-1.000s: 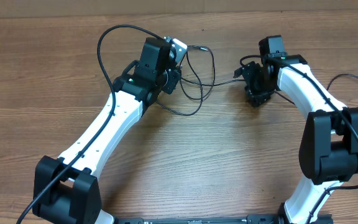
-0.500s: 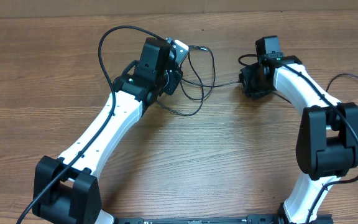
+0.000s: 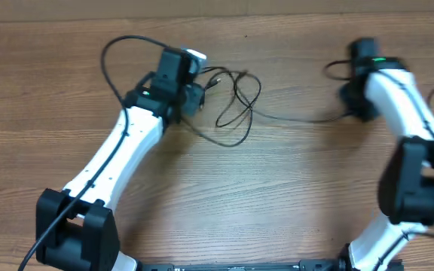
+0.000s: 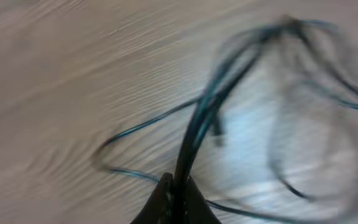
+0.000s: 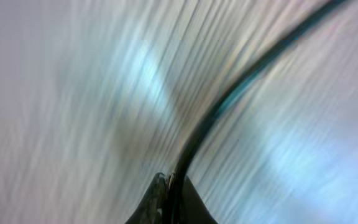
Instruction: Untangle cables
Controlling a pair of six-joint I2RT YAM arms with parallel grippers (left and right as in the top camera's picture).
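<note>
Overhead: cables [image 3: 252, 113] loop by left gripper [image 3: 195, 97], one strand stretched to right gripper [image 3: 350, 99]; wrist views show both clenched on cables.

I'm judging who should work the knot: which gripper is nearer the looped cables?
Left. The left gripper is just beside the looped cables; the right gripper is well away on their far side, holding one stretched cable.

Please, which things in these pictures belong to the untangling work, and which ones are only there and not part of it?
Part of the job:
- cables, in a loose tangle
- left gripper, shut on them
- right gripper, shut on one strand

Only there:
- thicker black wire looping off the left arm
- wooden table
</note>
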